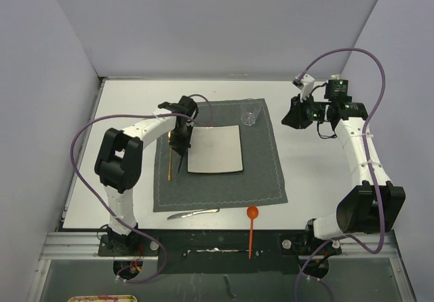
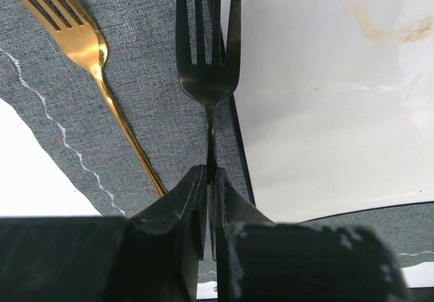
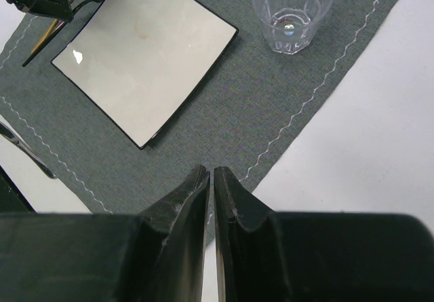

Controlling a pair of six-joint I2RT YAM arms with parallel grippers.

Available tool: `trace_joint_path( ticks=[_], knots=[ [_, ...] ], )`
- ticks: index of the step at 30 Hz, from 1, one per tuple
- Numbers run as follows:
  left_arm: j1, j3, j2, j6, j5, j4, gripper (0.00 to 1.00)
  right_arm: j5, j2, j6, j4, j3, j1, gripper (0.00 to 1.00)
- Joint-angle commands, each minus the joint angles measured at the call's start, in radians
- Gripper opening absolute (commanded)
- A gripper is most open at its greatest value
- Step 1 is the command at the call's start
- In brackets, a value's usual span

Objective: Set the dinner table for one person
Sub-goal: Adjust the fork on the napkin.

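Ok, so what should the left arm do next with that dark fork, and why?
Probably lower the dark fork flat onto the placemat, then open the left pincer. The pincer is shut on the fork's handle, and the fork hangs over the strip of mat between the gold fork and the square plate, its tines close beside the plate's edge.

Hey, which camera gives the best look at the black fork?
The left wrist view: the black fork fills the frame, its handle pinched in the left claw. The top view shows it small and thin; the right wrist view catches only a corner glimpse.
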Motion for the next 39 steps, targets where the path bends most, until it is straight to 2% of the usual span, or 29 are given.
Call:
trace_joint_path(
  ticks=[1, 16, 28, 39],
  knots=[
    [0.003, 0.045, -0.051, -0.001, -0.022, 0.009, 0.00, -0.026, -0.026, 0.006, 0.023, 0.035, -0.009, 0.11],
    [0.077, 0.046, -0.001, -0.103, -0.056, -0.034, 0.00, -0.038, -0.017, 0.014, 0.031, 0.030, -0.012, 0.11],
    [0.072, 0.055, 0.003, -0.207, -0.037, -0.019, 0.00, -0.043, -0.027, 0.019, 0.038, 0.015, -0.020, 0.11],
    [0.055, 0.078, 0.050, -0.209, -0.009, 0.004, 0.00, -0.047, -0.036, 0.021, 0.040, 0.007, -0.027, 0.11]
  ],
)
